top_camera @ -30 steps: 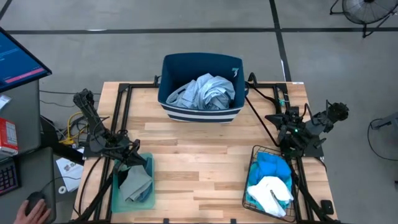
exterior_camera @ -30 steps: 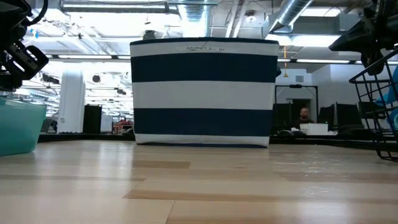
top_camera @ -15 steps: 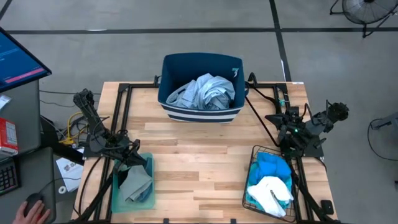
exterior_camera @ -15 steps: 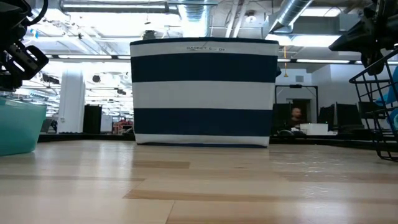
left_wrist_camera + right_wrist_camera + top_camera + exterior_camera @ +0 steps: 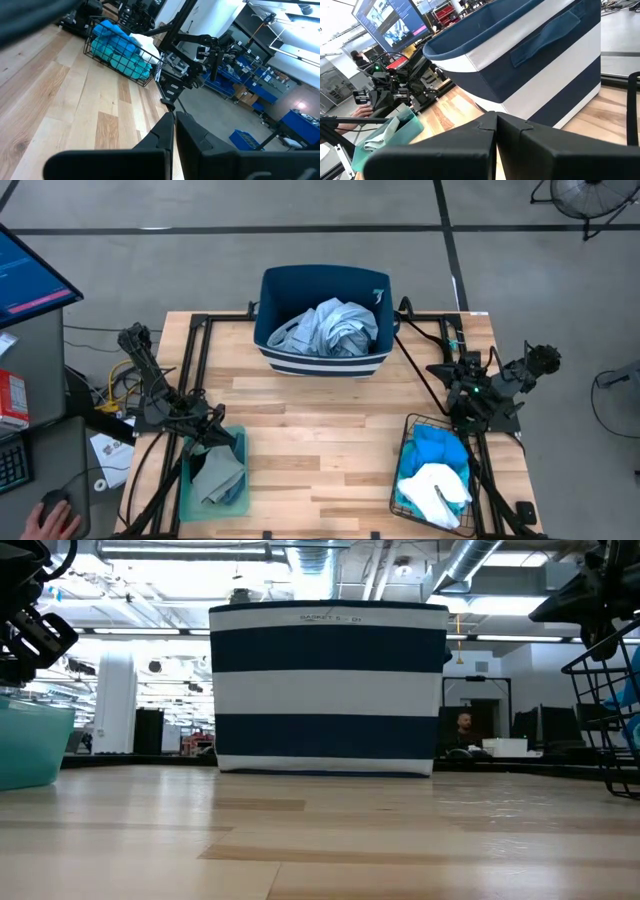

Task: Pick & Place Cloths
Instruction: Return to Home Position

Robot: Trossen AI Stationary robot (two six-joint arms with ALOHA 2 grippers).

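A pale blue-white shirt [image 5: 330,328] lies bunched inside the navy striped bin [image 5: 268,352] at the table's far middle. A grey-blue cloth [image 5: 217,475] rests in the pale green tray [image 5: 186,490] at the near left. Turquoise [image 5: 435,448] and white cloths [image 5: 435,485] fill the black wire basket [image 5: 403,480] at the near right. My left gripper [image 5: 222,436] hovers shut over the tray's far end. My right gripper [image 5: 460,408] is shut above the basket's far edge. Neither touches a cloth.
Bare wood lies between the tray and the basket and in front of the bin [image 5: 328,690]. Dark frame rails run along both sides of the table. A person's hand [image 5: 55,518] rests on a mouse off the table's near left. A monitor [image 5: 25,275] stands at the far left.
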